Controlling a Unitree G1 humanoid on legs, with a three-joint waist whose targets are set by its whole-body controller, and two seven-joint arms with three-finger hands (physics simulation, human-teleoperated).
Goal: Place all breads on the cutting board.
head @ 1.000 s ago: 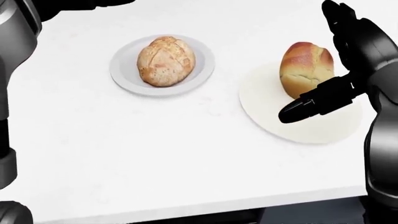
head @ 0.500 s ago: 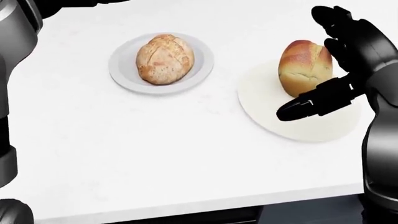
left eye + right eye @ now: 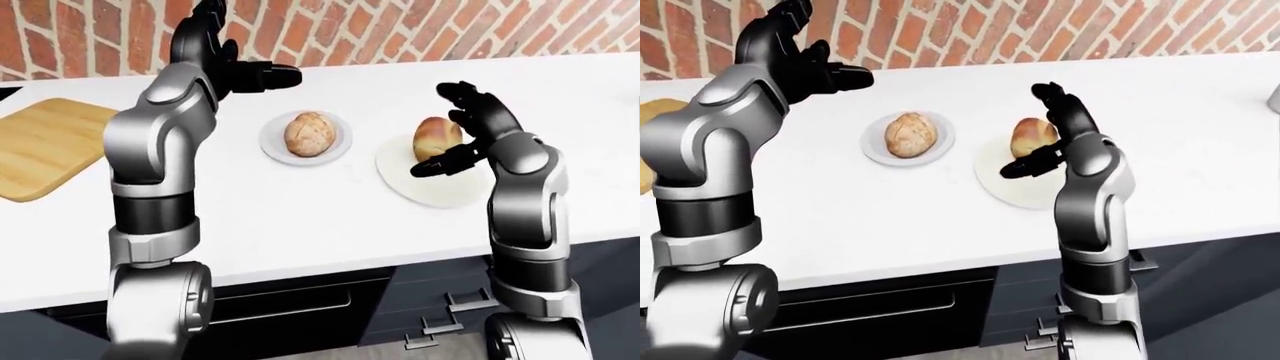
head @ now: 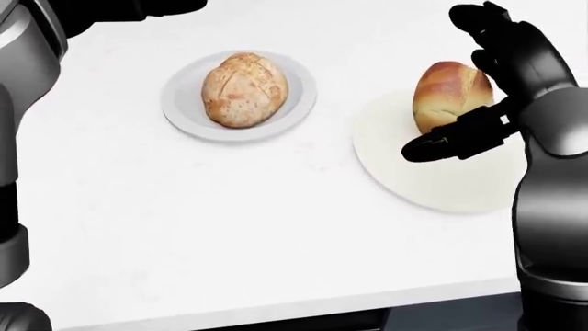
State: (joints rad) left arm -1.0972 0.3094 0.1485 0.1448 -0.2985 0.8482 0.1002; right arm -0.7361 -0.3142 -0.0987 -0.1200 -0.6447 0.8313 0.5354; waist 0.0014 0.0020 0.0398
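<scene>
A round crusty bread (image 4: 245,89) lies on a grey plate (image 4: 184,110). A golden bread roll (image 4: 441,96) stands on a white plate (image 4: 432,186) to its right. My right hand (image 4: 439,84) is open around the roll, with its thumb (image 4: 441,146) below the roll and its fingers (image 4: 491,34) above and right of it. My left hand (image 3: 245,46) is open and empty, raised above the counter up and left of the round bread. A wooden cutting board (image 3: 45,146) lies at the far left in the left-eye view, bare where it shows.
The white counter (image 3: 300,210) runs under a brick wall (image 3: 400,30). Its near edge lies at the bottom of the head view. Dark drawers (image 3: 450,300) sit below. A grey object (image 3: 1275,97) shows at the right edge of the right-eye view.
My right hand has moved a little left, closer round the roll, with its fingers now over the roll's top right. The breads have not moved.
</scene>
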